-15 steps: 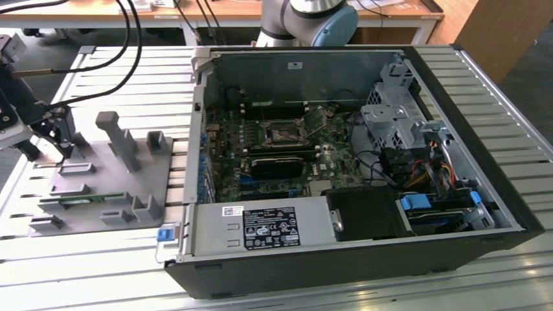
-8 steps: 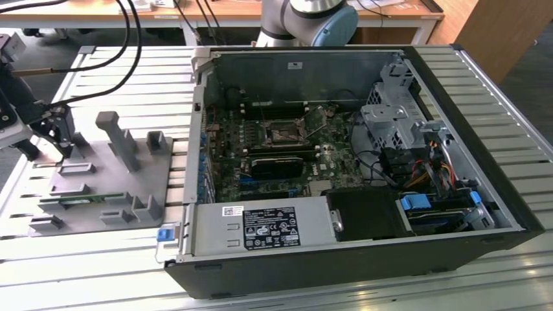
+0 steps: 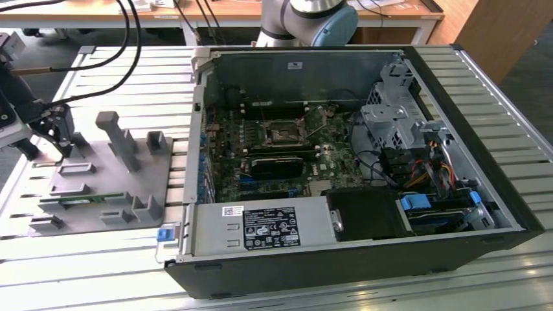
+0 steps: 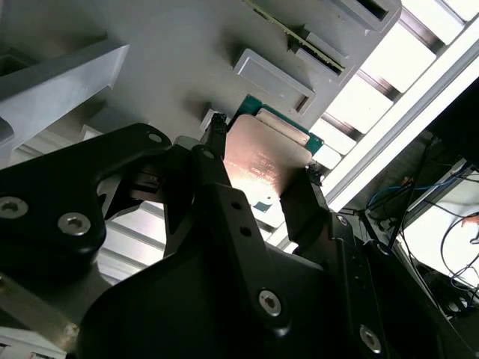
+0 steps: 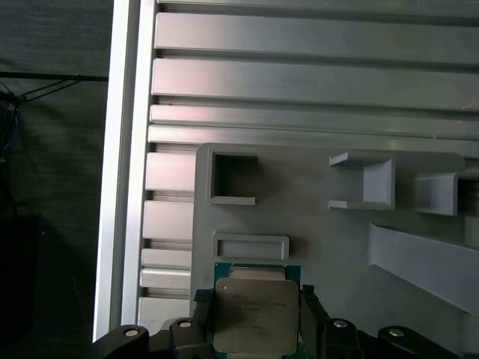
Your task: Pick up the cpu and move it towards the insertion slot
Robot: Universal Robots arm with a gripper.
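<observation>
My tool [image 5: 254,318] is clamped on the flat square silver-topped cpu [image 5: 253,308], held over the grey plastic fixture plate [image 5: 322,239]. Grasp done; travel to the silver-framed square insertion slot [image 3: 283,134], well apart, remains.

The tool [image 4: 263,154] clamps the cpu [image 4: 266,166] by two edges, grey fixture [image 4: 172,60] behind

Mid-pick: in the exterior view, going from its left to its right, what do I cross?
gripper, shut on the cpu as the first wrist view shows → grey fixture plate → insertion slot → silver drive cage → case's black right wall
</observation>
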